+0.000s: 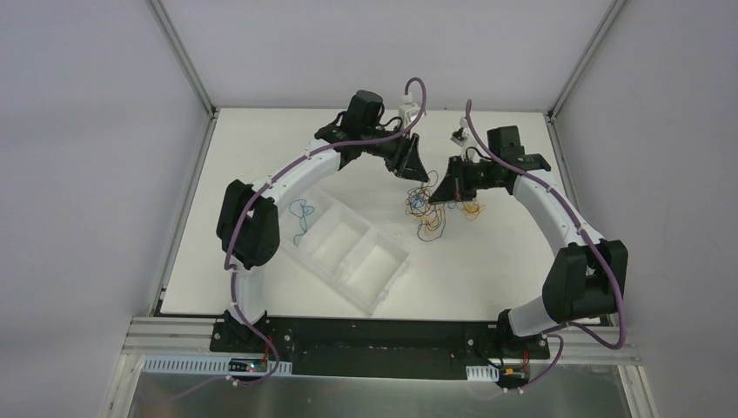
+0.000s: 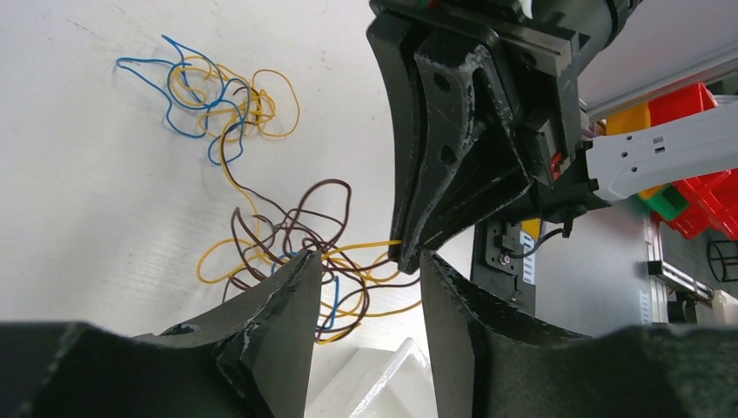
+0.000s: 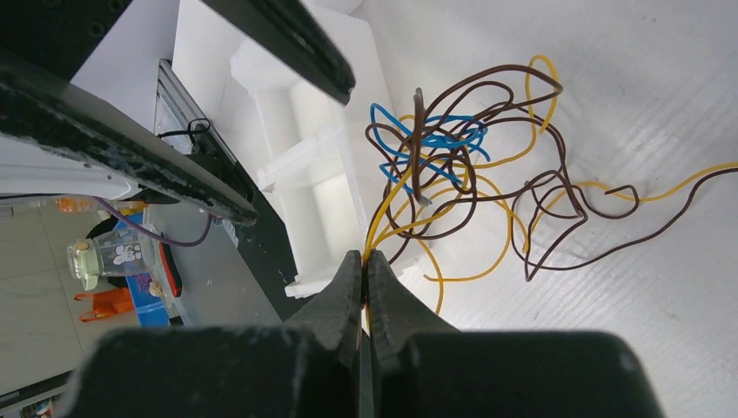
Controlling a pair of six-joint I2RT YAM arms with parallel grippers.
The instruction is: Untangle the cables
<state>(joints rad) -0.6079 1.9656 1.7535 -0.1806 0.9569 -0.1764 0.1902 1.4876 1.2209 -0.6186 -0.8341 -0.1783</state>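
Observation:
The cables form a tangle [image 1: 428, 207] of thin brown, yellow and blue wires on the white table between my two grippers. In the right wrist view the tangle [image 3: 452, 165] lies just ahead of my right gripper [image 3: 365, 259], which is shut on a yellow cable [image 3: 371, 237] that runs up out of the tangle. My left gripper [image 2: 365, 261] is open and empty, its jaws both to one side of the right gripper's tip [image 2: 405, 251], just above the tangle [image 2: 296, 235]. A smaller blue and yellow clump [image 2: 222, 100] lies apart, joined by two strands.
A white three-compartment tray [image 1: 374, 305] lies at an angle left of the tangle, and its far-left compartment holds a single blue cable [image 1: 301, 213]. The tray's edge [image 2: 418, 383] shows below my left fingers. Grey walls enclose the table.

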